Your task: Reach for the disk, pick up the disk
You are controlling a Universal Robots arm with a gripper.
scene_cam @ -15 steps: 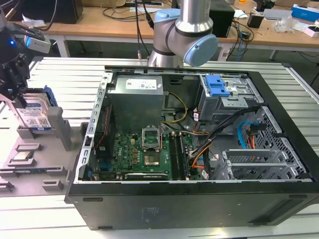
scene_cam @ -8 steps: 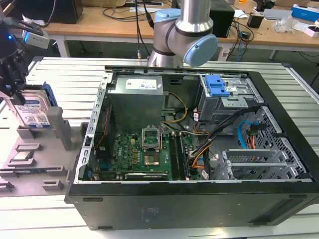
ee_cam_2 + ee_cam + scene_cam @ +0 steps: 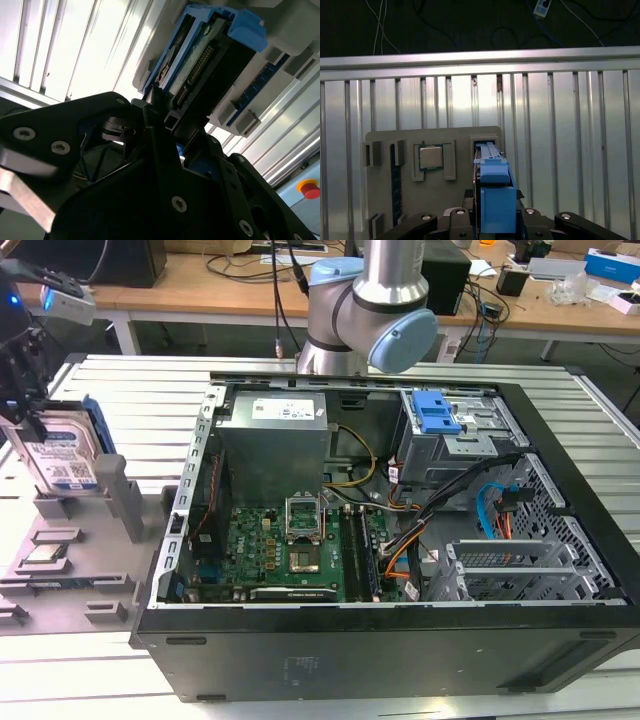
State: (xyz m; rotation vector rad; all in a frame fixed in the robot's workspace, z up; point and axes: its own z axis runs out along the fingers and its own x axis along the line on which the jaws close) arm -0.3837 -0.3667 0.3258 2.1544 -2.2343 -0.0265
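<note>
Black fingers (image 3: pixel 152 107) of the gripper (image 3: pixel 175 112) appear clamped on the disk (image 3: pixel 197 60), one against each flat face. It stands on edge in a slot along the grey holder's (image 3: pixel 100 575) edge, beside the processor chip's (image 3: pixel 431 156) pocket, likely upright so both faces are open to a pinch. Whether it sits clear of the slot, I cannot tell.

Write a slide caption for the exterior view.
Gripper at the upright disk in a grey holder, beside an open computer case.
</note>
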